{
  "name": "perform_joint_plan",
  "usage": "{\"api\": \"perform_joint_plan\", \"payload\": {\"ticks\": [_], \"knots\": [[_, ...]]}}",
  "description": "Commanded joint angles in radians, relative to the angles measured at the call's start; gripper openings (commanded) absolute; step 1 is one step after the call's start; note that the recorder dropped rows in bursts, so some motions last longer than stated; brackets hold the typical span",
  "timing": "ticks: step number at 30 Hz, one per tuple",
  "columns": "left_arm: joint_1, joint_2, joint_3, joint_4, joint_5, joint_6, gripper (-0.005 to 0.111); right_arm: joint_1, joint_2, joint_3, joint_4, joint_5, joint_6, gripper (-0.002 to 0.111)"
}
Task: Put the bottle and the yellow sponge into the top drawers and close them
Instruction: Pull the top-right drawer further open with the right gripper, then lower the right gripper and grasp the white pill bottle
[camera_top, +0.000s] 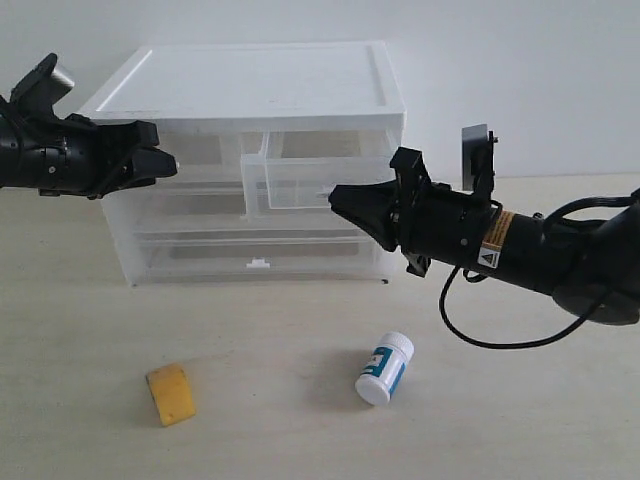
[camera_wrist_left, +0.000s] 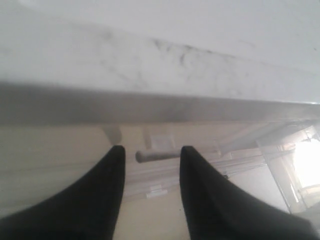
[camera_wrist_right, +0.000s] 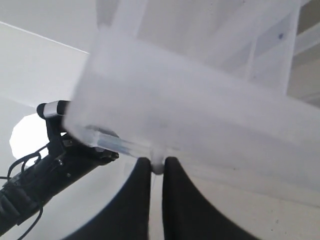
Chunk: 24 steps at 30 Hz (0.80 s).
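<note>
opening the two small translucent plastic top drawers (camera_top: 290, 180)
pinching one white tab handle (camera_wrist_right: 158, 169) shut in the right gripper (camera_top: 334, 198), holding the left gripper (camera_wrist_left: 152, 150) spread apart just short of the other; next, letting go and gripping the drawer again, white pill bottle (camera_top: 385, 368) and yellow block sponge (camera_top: 171, 393) still well below both.

Colours we noted
Below the black right gripper (camera_top: 336, 198) we saw the white, teal-labelled bottle (camera_top: 385, 368), and below the left one the yellow-orange sponge (camera_top: 171, 393).
</note>
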Motion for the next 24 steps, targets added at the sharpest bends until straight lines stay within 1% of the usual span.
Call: {"api": "perform_joint_plan", "payload": {"ticks": [1,14,18,21,22,23,24], "knots": [[0.000,0.000,-0.016,-0.028,-0.034,0.003,0.035,0.000,-0.046,0.048,-0.025,-0.036,-0.032,0.000],[0.000,0.002,-0.016,-0.030,-0.034,0.003,0.035,0.000,-0.116,0.157,-0.047,-0.036,-0.081,0.000],[0.000,0.002,-0.016,-0.030,-0.034,0.003,0.035,-0.002,-0.145,0.203,-0.095,-0.036,-0.146,0.000],[0.000,0.002,-0.016,-0.028,-0.034,0.003,0.035,-0.002,-0.178,0.222,-0.169,-0.036,-0.182,0.000],[0.000,0.002,-0.016,-0.028,-0.034,0.003,0.035,-0.002,-0.194,0.222,-0.205,-0.033,-0.182,0.002],[0.000,0.002,-0.016,-0.028,-0.034,0.003,0.035,-0.002,-0.208,0.222,-0.224,0.029,-0.191,0.005],[0.000,0.002,-0.016,-0.028,-0.031,0.003,0.035,-0.002,-0.226,0.222,-0.248,0.102,-0.200,0.010]]}}
